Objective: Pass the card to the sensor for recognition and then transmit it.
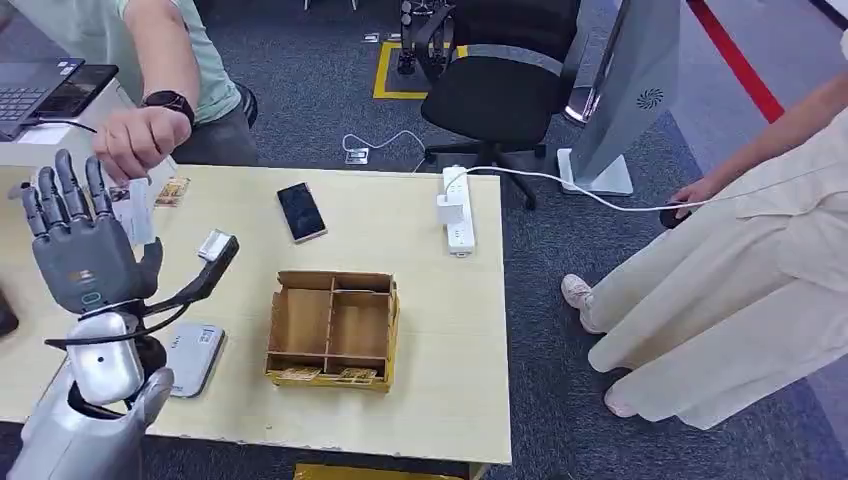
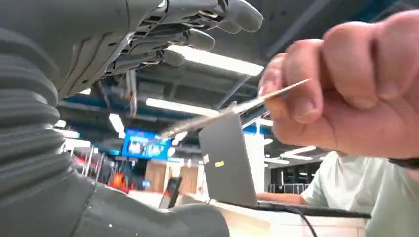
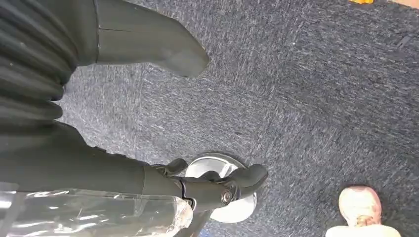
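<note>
Left hand (image 1: 85, 255): raised above the table's left part, palm up, fingers (image 1: 70, 190) spread and upright, holding nothing; in the left wrist view (image 2: 148, 34) fingers apart, overhead.
Card (image 1: 137, 212): pinched in a person's hand, hanging just beside the left hand's fingers on the side nearer the wooden box; whether touching them, cannot tell; in the left wrist view (image 2: 232, 106) edge-on, tilted, below the robot's fingers.
Person's hand (image 1: 135, 140): reaching in from beyond the table's far left edge, dark watch at the wrist; at the left wrist view (image 2: 346, 94) close, thumb and finger closed on the card.
Right hand (image 3: 163, 54): hanging over grey carpet; thumb and jointed fingers seen, spread apart, nothing between them.
Sensor (image 1: 192, 357): flat grey device on the table, left of the wooden box, near the front edge.
Wooden box (image 1: 333, 330): open, divided into compartments, on the table's middle; small cards lying in its nearest narrow compartment.
Phone (image 1: 301, 211): dark, flat on the table, beyond the wooden box.
Power strip (image 1: 458, 210): white, at the table's right edge, beyond and right of the wooden box, cable running off to the right.
Table (image 1: 440, 380): pale wood top.
Second person (image 1: 740, 260): light clothing, standing on the carpet well to the right of the wooden box.
</note>
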`<state>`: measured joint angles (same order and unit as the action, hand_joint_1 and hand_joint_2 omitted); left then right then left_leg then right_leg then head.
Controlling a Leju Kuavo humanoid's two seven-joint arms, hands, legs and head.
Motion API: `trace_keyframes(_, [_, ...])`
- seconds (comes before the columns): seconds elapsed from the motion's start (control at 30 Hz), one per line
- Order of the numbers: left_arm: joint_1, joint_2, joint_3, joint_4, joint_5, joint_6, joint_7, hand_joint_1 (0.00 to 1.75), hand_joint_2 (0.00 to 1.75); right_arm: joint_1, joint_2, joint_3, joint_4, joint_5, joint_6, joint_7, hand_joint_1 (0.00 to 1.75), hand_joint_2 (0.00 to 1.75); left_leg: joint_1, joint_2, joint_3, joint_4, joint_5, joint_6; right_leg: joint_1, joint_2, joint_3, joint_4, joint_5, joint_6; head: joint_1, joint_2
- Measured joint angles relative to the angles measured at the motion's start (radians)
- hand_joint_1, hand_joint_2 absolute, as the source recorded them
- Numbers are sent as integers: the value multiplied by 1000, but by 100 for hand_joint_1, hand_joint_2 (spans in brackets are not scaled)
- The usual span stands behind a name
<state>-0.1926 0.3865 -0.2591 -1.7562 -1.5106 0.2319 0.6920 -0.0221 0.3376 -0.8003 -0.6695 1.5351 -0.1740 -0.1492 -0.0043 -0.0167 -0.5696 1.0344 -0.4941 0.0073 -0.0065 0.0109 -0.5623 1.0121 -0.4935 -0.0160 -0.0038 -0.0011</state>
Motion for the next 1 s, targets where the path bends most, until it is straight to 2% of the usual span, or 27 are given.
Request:
trace_keyframes(0.23, [-27,32,-40,59,0,3,0,0,175,-4,0,-1,7,1,0,0,0,175,0,0,0,0,0,0,0,0,0,0,0,0,0,0])
trace_keyframes(0.43, [-35,37,-49,81,0,5,0,0,175,-6,0,-3,12,1,0,0,0,175,0,0,0,0,0,0,0,0,0,0,0,0,0,0])
trace_keyframes(0.73, [-35,39,-48,92,0,16,0,0,175,-6,0,-6,14,1,2,0,0,175,0,0,0,0,0,0,0,0,0,0,0,0,0,0])
trace_keyframes(1.0, [3,36,-11,75,0,39,0,0,175,-5,0,-15,13,11,2,0,0,175,0,0,-1,0,0,0,0,0,0,0,0,0,0,0])
